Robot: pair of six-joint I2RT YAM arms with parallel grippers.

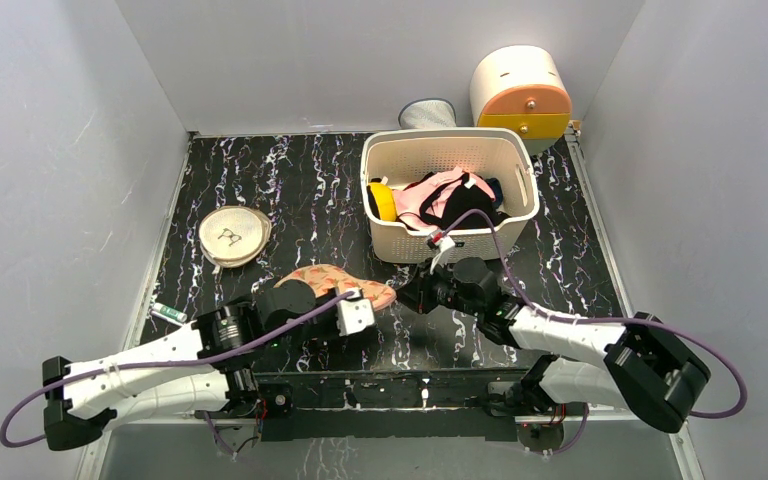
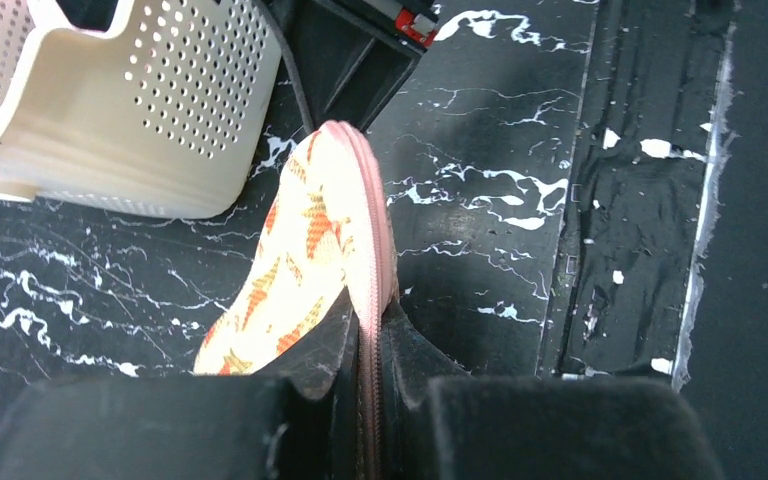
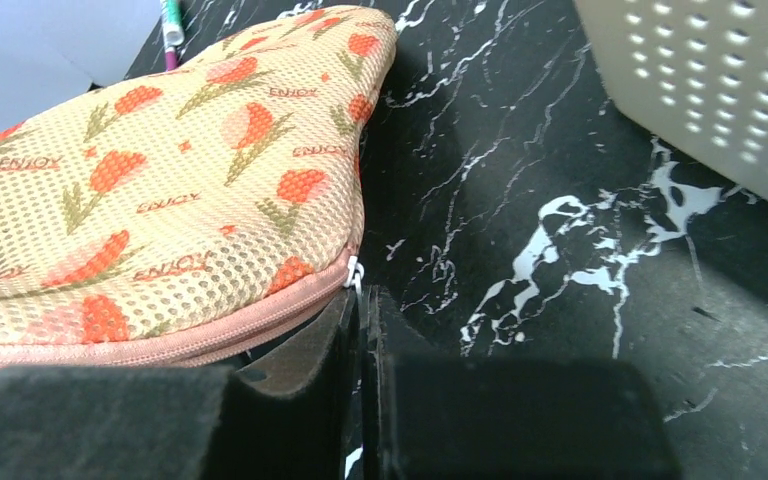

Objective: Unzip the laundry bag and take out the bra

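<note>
The peach-pink laundry bag (image 1: 328, 281) with orange-red and green motifs is held up above the black marbled table, in front of the basket. My left gripper (image 1: 363, 303) is shut on the bag's pink zipped edge (image 2: 372, 270) near its right lobe. My right gripper (image 1: 407, 295) is at the tip of that lobe, its jaws shut on the small white zipper pull (image 3: 356, 276). The bag (image 3: 160, 190) fills the left of the right wrist view and its zip looks closed. The mustard-yellow bra is hidden.
A cream perforated basket (image 1: 450, 148) behind the grippers holds pink and black garments and a bright-yellow round object (image 1: 381, 200). A round cream disc (image 1: 233, 235) lies at the left. A green pen (image 1: 168, 313) lies near the left edge. A cream-orange drawer box (image 1: 520, 92) stands at the back right.
</note>
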